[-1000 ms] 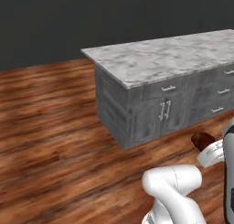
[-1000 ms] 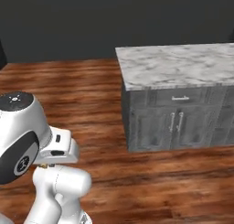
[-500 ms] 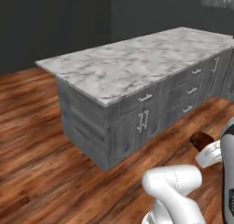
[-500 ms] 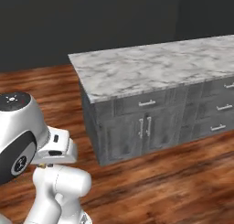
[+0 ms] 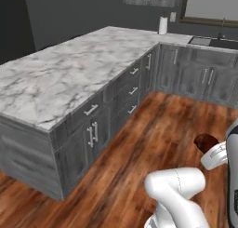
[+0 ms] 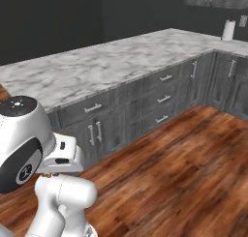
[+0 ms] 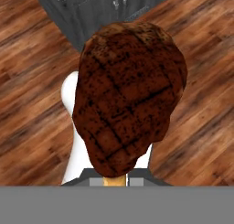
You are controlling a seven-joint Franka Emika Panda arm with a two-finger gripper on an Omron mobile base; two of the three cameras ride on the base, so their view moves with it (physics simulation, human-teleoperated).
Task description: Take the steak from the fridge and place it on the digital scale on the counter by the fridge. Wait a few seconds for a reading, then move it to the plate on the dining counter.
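Your end effector [image 7: 114, 175] is clamped on the steak [image 7: 130, 93], held clear over the wood floor [image 5: 162, 124] in transit beside the marble worktop [image 5: 69, 78].

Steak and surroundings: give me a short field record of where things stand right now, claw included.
held item: dark red-brown grilled steak, in the claw, carried above the floor
claw state: shut on the steak; fingertips visible at the bottom of the hand view
below the steak: brown wood-plank floor
nearby furniture: wide white marble counter with grey veins on grey drawer fronts
on that counter's far end: white paper-towel roll, upright
plate: cannot tell from these views
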